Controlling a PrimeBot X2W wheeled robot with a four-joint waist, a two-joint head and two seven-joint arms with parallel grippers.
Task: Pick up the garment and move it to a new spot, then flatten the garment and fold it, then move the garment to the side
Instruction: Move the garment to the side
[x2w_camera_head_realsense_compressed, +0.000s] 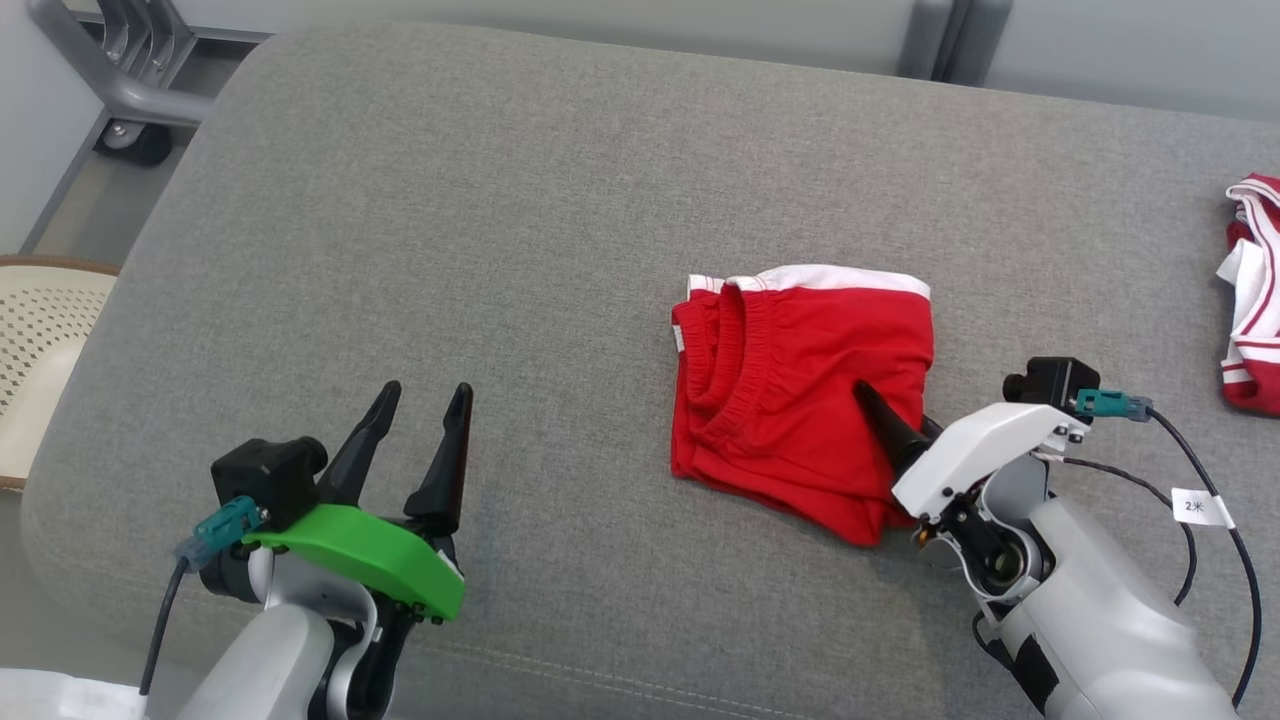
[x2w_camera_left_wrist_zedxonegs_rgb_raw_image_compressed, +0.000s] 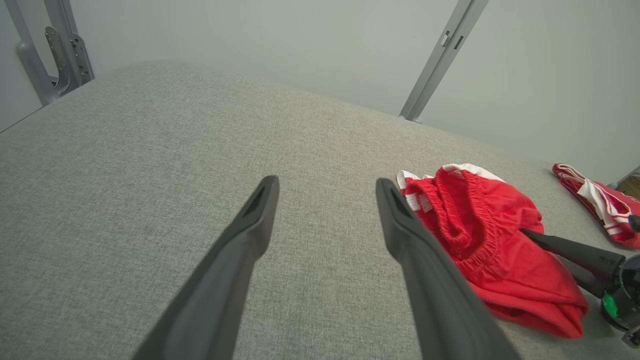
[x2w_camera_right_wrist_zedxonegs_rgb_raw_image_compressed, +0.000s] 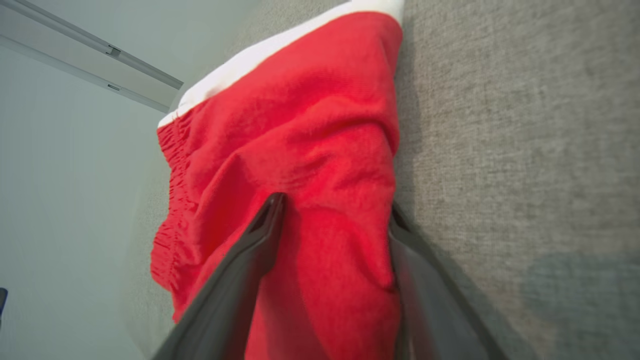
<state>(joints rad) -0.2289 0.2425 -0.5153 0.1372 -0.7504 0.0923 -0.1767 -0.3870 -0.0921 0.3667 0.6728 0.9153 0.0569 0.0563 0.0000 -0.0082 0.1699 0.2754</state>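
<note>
- On the grey cushion (x2w_camera_head_realsense_compressed: 500, 200), right of its middle, the red garment (x2w_camera_head_realsense_compressed: 800, 390) lies folded into a rough square. Its white band runs along the far edge, and its gathered waistband curves down the left side.
- At the garment's near right corner, the right gripper (x2w_camera_head_realsense_compressed: 893, 408) reaches in low with its fingers spread wide. One finger (x2w_camera_right_wrist_zedxonegs_rgb_raw_image_compressed: 252, 250) rests on top of the red cloth. The other finger (x2w_camera_right_wrist_zedxonegs_rgb_raw_image_compressed: 425, 300) sits at the cloth's edge, against the cushion.
- A fold of the cloth lies between those two fingers, but they are not pressed together on it, and the garment sits flat on the cushion.
- Towards the near left, the left gripper (x2w_camera_head_realsense_compressed: 428, 388) hangs over bare cushion, well apart from the garment. Its fingers stand wide apart with nothing between them.
- At the far right edge of the cushion a second red-and-white garment (x2w_camera_head_realsense_compressed: 1250, 290) lies crumpled.
- Beyond the cushion's left side are a grey metal frame (x2w_camera_head_realsense_compressed: 130, 90) on a small wheel and, nearer, a cream perforated object (x2w_camera_head_realsense_compressed: 40, 330).
</note>
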